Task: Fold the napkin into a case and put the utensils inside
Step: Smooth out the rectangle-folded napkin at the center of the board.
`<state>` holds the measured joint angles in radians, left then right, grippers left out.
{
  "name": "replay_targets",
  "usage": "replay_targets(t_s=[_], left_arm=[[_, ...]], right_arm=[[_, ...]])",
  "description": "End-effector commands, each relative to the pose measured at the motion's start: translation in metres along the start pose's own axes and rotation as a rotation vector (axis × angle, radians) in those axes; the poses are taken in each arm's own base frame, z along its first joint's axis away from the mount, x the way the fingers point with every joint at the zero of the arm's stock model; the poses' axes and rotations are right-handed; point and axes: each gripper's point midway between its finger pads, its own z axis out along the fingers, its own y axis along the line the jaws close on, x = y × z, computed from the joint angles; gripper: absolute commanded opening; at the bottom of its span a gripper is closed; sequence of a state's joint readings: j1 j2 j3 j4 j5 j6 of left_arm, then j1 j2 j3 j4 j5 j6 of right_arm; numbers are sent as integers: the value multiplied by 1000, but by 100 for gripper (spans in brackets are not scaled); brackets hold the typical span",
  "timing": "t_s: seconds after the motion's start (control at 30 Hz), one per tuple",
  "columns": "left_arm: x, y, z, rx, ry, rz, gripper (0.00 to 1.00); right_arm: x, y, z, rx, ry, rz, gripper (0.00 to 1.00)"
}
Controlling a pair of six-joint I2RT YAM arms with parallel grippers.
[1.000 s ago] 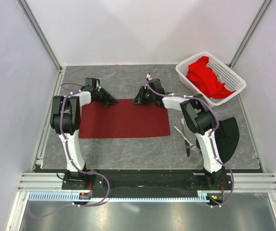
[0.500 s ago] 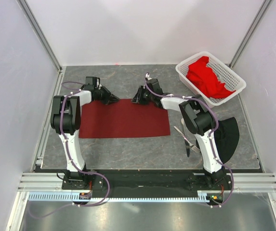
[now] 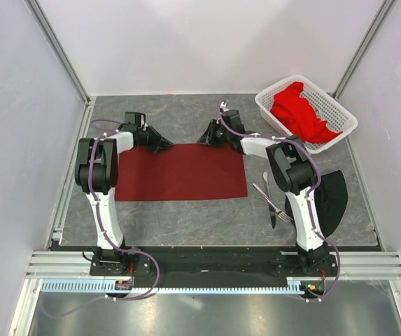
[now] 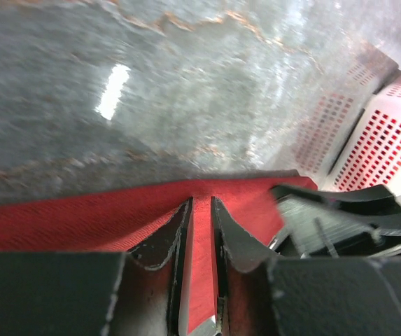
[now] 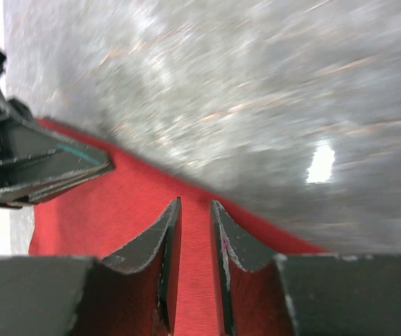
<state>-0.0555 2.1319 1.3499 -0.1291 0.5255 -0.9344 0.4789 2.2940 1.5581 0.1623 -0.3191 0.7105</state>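
Top external: white walls (image 3: 207,42) enclose grey table (image 3: 186,115) bearing napkin (image 3: 179,173).

The napkin (image 3: 179,173), plain dark maroon, lies flat and smooth as a wide rectangle. Just right of the napkin's near corner, a slim silver fork (image 3: 280,212) and knife (image 3: 268,198) lie crossed, off the cloth.
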Motion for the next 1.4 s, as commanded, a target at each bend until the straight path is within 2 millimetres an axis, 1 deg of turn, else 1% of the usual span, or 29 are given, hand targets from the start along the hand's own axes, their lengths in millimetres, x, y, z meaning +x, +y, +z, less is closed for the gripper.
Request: replay_targets(t_s=[0.0, 0.03, 0.07, 0.1, 0.13, 0.17, 0.23, 0.27, 0.33, 0.4, 0.43, 0.47, 0.5, 0.53, 0.57, 0.67, 0.7, 0.73, 0.77, 0.8, 0.83, 0.9, 0.93, 1.03, 1.07, 1.1, 1.23, 1.37], left_arm=[[-13, -3, 3, -6, -28, 0, 22], [-14, -3, 4, -8, -31, 0, 22], [-14, -2, 4, -10, -31, 3, 22], [-15, 0, 5, -17, -34, 6, 22], [-14, 3, 5, -28, -33, 5, 22], [-14, 5, 5, -35, -33, 13, 22], [-13, 9, 5, -47, -33, 10, 22], [-14, 9, 4, -45, -32, 12, 22], [-14, 3, 1, -30, -30, 24, 22], [-16, -2, -4, -24, -28, 43, 23], [-20, -9, -10, -14, -38, 55, 24], [-25, -8, -17, -14, -46, 46, 24], [-27, -10, -23, 1, -45, 41, 25], [-29, -12, -27, 10, -48, 39, 26], [-43, -10, -39, 17, -76, 33, 26], [-58, -4, -57, 10, -103, 43, 27], [-58, 2, -61, -7, -92, 28, 27], [-64, 11, -66, -16, -100, 12, 27], [-65, 17, -68, -23, -98, 5, 27], [-67, 21, -71, -24, -96, -2, 27], [-72, 31, -76, -34, -105, -23, 27], [-77, 40, -81, -47, -119, -27, 27], [-82, 48, -84, -60, -127, -42, 27], [-87, 60, -86, -74, -124, -47, 26], [-87, 62, -85, -79, -124, -43, 26], [-89, 65, -85, -87, -127, -45, 26], [-90, 76, -79, -113, -122, -47, 26], [-98, 84, -82, -158, -142, -28, 26]], right_arm=[[-20, -17, -14, -13, -29, -4, 30], [-17, -25, -15, -7, -19, 2, 30], [-21, -33, -18, 3, -29, 6, 30], [-23, -34, -21, 5, -33, 3, 30], [-19, -40, -24, 18, -27, 6, 30], [-24, -45, -28, 27, -37, -4, 30], [-24, -52, -33, 46, -37, -14, 30], [-26, -57, -38, 66, -42, -15, 30], [-32, -61, -44, 82, -50, -42, 30], [-41, -67, -53, 121, -59, -81, 30], [-49, -66, -55, 136, -71, -100, 31], [-54, -69, -62, 164, -70, -105, 31], [-57, -68, -65, 174, -74, -128, 31], [-61, -65, -68, 179, -79, -137, 32], [-67, -59, -75, 178, -89, -145, 33], [-74, -46, -85, 157, -105, -144, 38], [-72, -41, -86, 139, -100, -142, 40], [-69, -41, -88, 137, -91, -124, 41], [-69, -35, -90, 117, -97, -122, 43], [-67, -34, -90, 103, -95, -115, 45], [-60, -33, -89, 81, -79, -103, 45], [-56, -33, -86, 66, -73, -86, 45], [-51, -36, -85, 63, -60, -81, 45], [-40, -45, -81, 70, -46, -66, 41], [-41, -47, -81, 67, -59, -67, 40], [-37, -52, -80, 72, -54, -54, 39], [-32, -67, -77, 91, -45, -46, 36], [-29, -86, -79, 148, -41, -67, 36]])
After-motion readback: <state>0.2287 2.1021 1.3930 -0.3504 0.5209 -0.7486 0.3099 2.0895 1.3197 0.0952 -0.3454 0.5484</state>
